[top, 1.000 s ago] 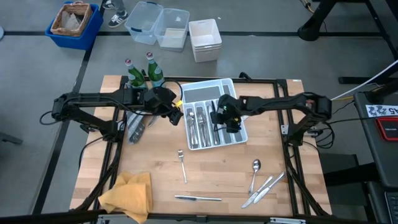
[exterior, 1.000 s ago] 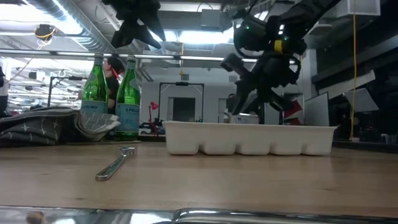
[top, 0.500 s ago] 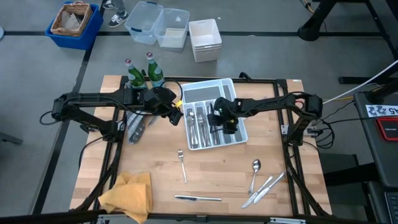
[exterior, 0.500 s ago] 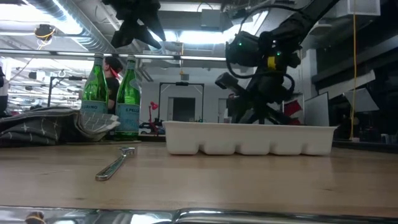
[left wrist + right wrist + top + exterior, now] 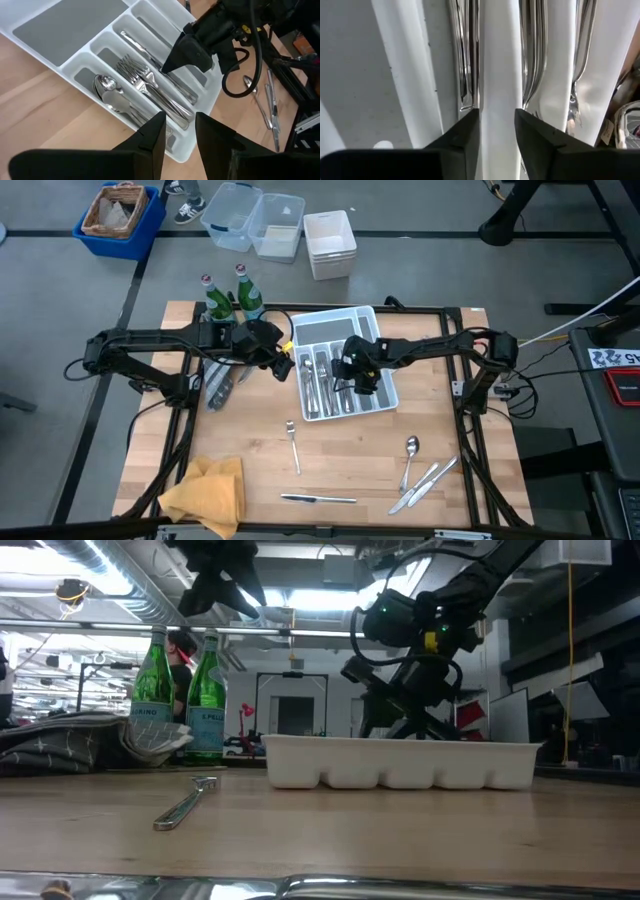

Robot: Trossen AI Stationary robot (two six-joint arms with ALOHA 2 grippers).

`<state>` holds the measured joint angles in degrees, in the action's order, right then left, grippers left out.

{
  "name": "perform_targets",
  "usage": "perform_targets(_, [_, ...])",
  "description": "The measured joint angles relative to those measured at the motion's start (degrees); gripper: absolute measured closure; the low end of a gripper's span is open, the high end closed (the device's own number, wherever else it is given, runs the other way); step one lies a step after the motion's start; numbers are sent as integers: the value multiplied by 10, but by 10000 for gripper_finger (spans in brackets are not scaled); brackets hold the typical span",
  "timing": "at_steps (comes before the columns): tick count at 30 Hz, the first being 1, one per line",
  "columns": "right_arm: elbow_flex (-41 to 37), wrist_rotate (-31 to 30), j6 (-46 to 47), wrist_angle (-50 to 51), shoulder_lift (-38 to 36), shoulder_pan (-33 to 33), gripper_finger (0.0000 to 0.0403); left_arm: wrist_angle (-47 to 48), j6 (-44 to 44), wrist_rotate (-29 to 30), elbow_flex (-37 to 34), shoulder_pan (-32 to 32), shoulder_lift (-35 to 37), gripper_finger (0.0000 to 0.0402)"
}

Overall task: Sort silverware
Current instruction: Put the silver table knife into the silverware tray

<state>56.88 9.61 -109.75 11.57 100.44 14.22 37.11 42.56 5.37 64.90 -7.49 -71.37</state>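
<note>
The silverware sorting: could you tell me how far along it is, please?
Mostly done: the tray already holds spoons, forks and knives in separate slots. The right claw hangs open and empty over the knife slot; the left claw waits open beside the tray. Several pieces remain on the table, including a fork and a spoon.

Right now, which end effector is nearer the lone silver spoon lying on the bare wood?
Right. The right end effector hangs over the white tray, up-table from the spoon; the left end effector sits farther, beyond the tray's other side.
</note>
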Motion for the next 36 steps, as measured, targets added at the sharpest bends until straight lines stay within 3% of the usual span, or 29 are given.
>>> perform_targets(6, [0, -31, 55, -9, 0, 0, 272, 18, 58, 0, 0, -2, 0, 306])
perform_targets(16, [53, -51, 215, -14, -1, 1, 272, 185, 135, 0, 0, -45, 0, 306])
perform_targets(26, [164, -51, 553, 22, -1, 0, 271, 208, 38, 1, 0, -134, -27, 306])
perform_targets(32, [247, -51, 753, 163, -1, 0, 272, 208, -52, 0, 0, -178, -77, 306])
perform_targets(36, [298, -51, 815, 290, -1, 0, 272, 208, -101, 0, 0, -204, -118, 306])
